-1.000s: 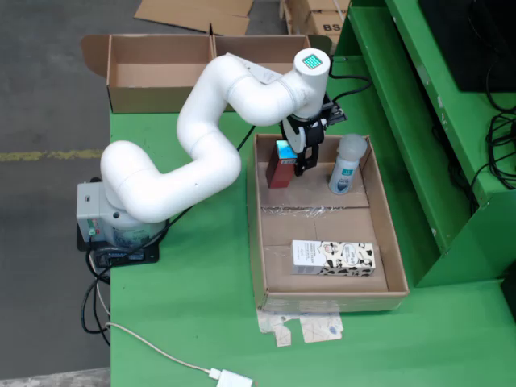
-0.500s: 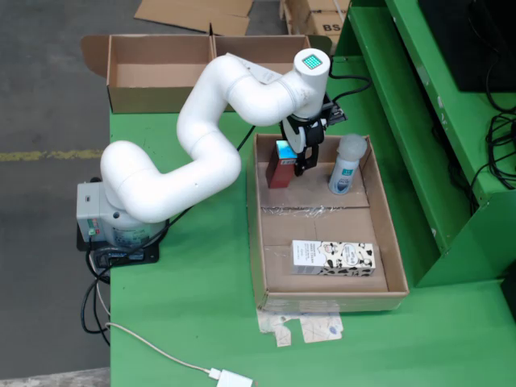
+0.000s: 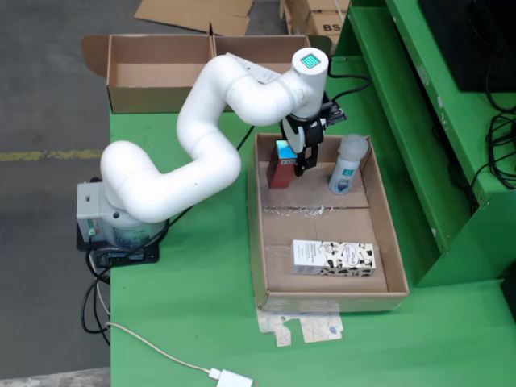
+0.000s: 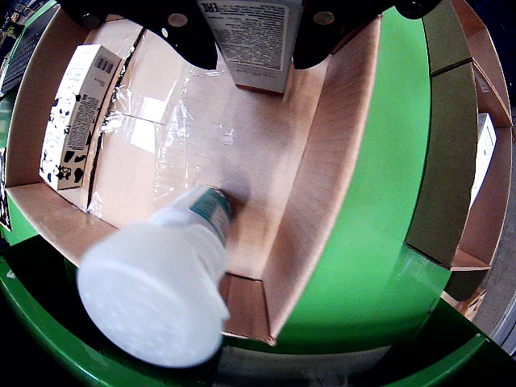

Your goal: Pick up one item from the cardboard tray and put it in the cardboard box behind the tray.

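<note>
A cardboard tray (image 3: 322,301) lies on the green table. In it stand a small red carton (image 3: 280,172) and a white bottle (image 3: 347,168), and a cow-patterned carton (image 3: 333,258) lies flat near the front. My gripper (image 3: 293,161) is over the red carton. In the wrist view my gripper (image 4: 256,24) has its black fingers (image 4: 189,36) against both sides of the carton (image 4: 258,56), which still rests on the tray floor (image 4: 161,153). The bottle (image 4: 161,282) looms close below. An open cardboard box (image 3: 153,74) stands behind the tray.
A second open box (image 3: 270,48) sits beside the first, partly hidden by my arm. A green frame (image 3: 419,121) runs along the right. My base (image 3: 113,218) and cables (image 3: 161,355) are at the left. The cow-patterned carton (image 4: 72,113) lies at the wrist view's left.
</note>
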Motion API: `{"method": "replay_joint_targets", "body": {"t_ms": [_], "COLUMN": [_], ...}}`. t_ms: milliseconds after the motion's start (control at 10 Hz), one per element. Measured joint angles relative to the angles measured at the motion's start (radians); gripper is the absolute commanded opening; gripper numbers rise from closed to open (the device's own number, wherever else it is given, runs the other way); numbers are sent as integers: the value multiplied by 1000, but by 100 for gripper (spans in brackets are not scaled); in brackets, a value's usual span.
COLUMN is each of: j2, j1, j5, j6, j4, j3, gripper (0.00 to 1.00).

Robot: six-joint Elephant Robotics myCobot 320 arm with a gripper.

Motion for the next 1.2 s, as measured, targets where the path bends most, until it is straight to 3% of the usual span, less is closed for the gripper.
{"method": "replay_joint_targets", "body": {"t_ms": [400,700,1200], "j2": [55,178,386], "j1": [8,24,152], "j5": [-42,-77,-201], "j6": [52,97,182], "j4": [-121,-225,-258], "j3": [98,115,-21], "gripper": [0,0,0]}}
